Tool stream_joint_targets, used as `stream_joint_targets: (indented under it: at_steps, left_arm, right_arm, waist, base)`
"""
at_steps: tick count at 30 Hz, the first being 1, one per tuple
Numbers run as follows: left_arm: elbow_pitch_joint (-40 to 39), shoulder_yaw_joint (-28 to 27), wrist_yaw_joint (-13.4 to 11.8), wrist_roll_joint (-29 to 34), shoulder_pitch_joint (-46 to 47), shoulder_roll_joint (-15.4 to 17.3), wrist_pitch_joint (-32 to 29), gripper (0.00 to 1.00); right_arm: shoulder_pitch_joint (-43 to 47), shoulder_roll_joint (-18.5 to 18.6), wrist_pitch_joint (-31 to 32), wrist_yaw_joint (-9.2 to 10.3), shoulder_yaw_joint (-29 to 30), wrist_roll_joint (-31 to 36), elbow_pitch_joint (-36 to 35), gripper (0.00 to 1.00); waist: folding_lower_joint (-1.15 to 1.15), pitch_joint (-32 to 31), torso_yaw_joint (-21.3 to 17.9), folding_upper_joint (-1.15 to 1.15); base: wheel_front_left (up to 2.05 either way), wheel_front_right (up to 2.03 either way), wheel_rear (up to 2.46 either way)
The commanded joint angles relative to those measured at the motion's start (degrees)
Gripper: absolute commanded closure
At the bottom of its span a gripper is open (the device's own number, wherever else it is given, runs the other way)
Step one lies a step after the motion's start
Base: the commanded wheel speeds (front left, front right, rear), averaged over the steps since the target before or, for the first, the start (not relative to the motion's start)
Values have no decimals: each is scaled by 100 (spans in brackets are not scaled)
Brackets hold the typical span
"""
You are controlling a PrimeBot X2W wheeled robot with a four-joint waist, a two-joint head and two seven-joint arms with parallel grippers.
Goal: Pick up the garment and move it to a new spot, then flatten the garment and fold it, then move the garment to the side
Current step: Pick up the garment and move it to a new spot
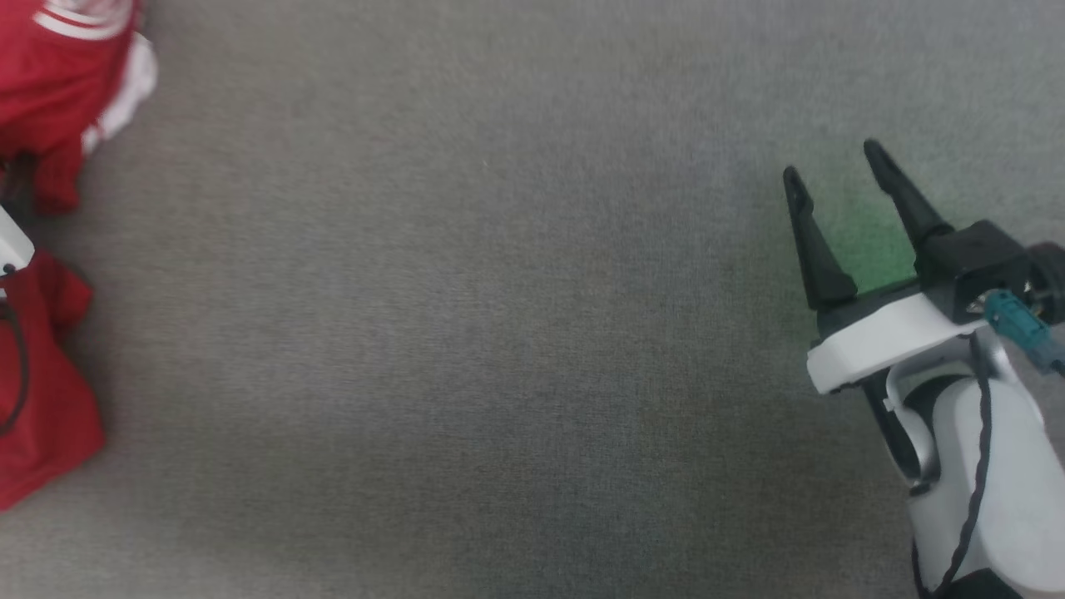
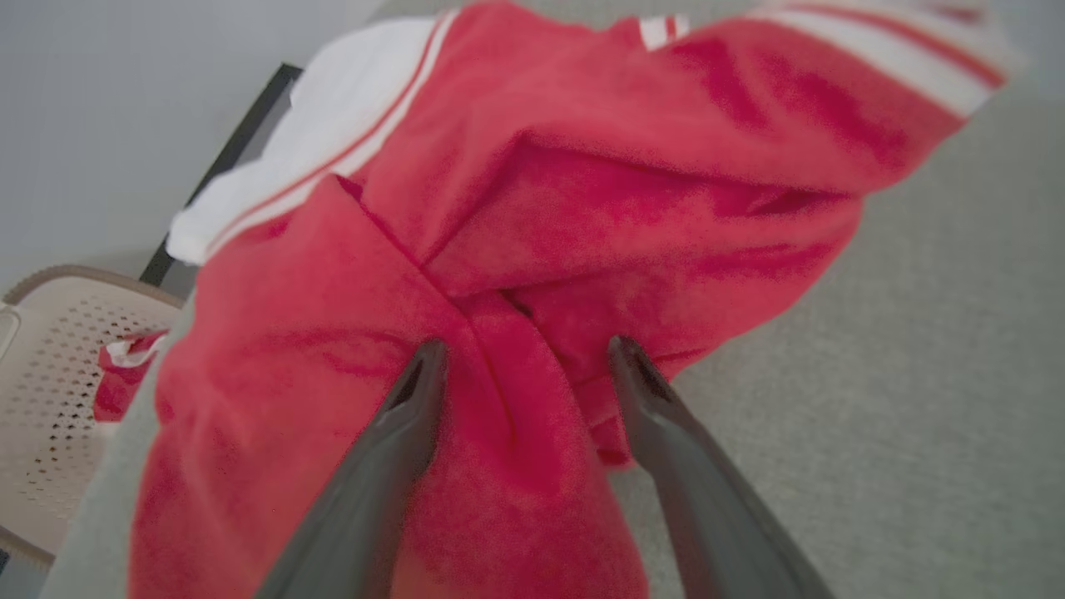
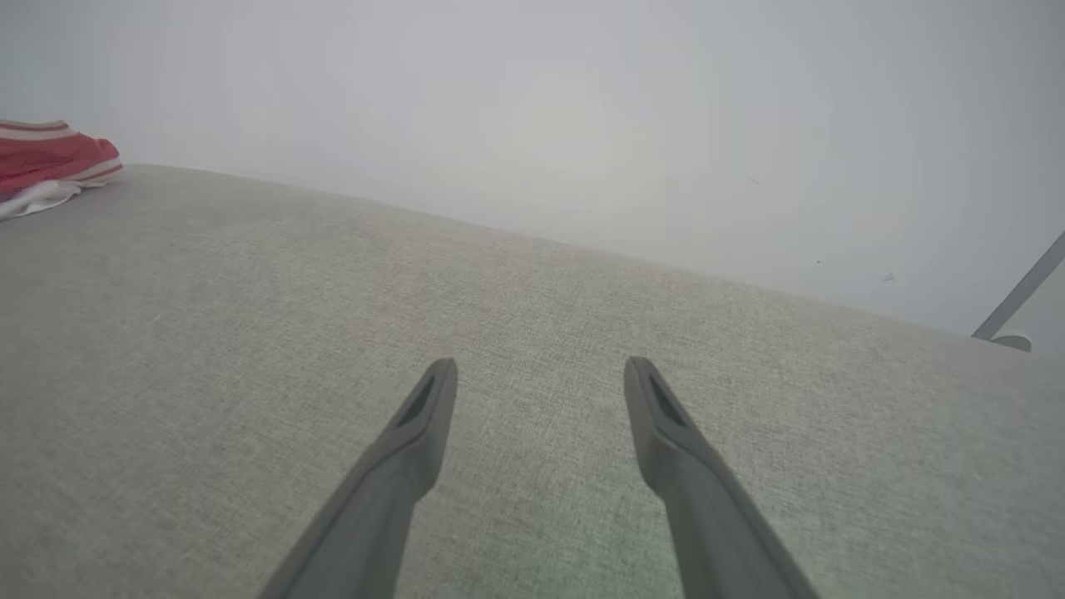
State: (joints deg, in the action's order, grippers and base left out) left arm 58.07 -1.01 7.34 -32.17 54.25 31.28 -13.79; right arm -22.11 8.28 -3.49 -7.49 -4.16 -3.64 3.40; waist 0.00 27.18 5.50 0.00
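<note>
The garment (image 1: pixel 50 91), red with white striped trim, lies crumpled at the far left of the grey cloth-covered table (image 1: pixel 499 333), partly past the head view's edge. In the left wrist view the garment (image 2: pixel 582 191) is bunched up close, with a white sleeve at the upper left. My left gripper (image 2: pixel 524 358) is open, its two fingers standing on either side of a red fold without pinching it. A white part of my left arm (image 1: pixel 10 241) lies over the cloth. My right gripper (image 1: pixel 832 162) is open over bare table at the right, far from the garment (image 3: pixel 50 158).
A beige perforated basket (image 2: pixel 50 374) stands beyond the table's left side with a red-and-white piece (image 2: pixel 125 366) in it. A dark table edge (image 2: pixel 241 141) runs behind the garment. A grey metal leg (image 3: pixel 1019 295) stands past the table's far right. A pale wall lies behind.
</note>
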Motion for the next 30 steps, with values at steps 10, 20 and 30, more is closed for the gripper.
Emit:
stream_joint_targets:
  at_steps: [10, 20, 30]
  left_arm:
    - [1142, 426, -80, 160, 609, -178, -1137, 0]
    - [1434, 502, -104, 126, 690, -378, -762, 100]
    - [978, 729, -1, 306, 1152, 176, 387, 100]
  right_arm:
    - [-161, 117, 266, 0, 27, 90, -552, 0]
    - [-136, 93, 359, 0, 143, 155, -720, 0]
    - [26, -33, 90, 0, 288, 105, -353, 0]
  waist:
    - [0, 672, -64, 0]
    - [0, 702, -18, 0]
    - [0, 81, 90, 0]
  base:
    - [0, 0, 0]
    - [0, 0, 0]
    - [0, 0, 0]
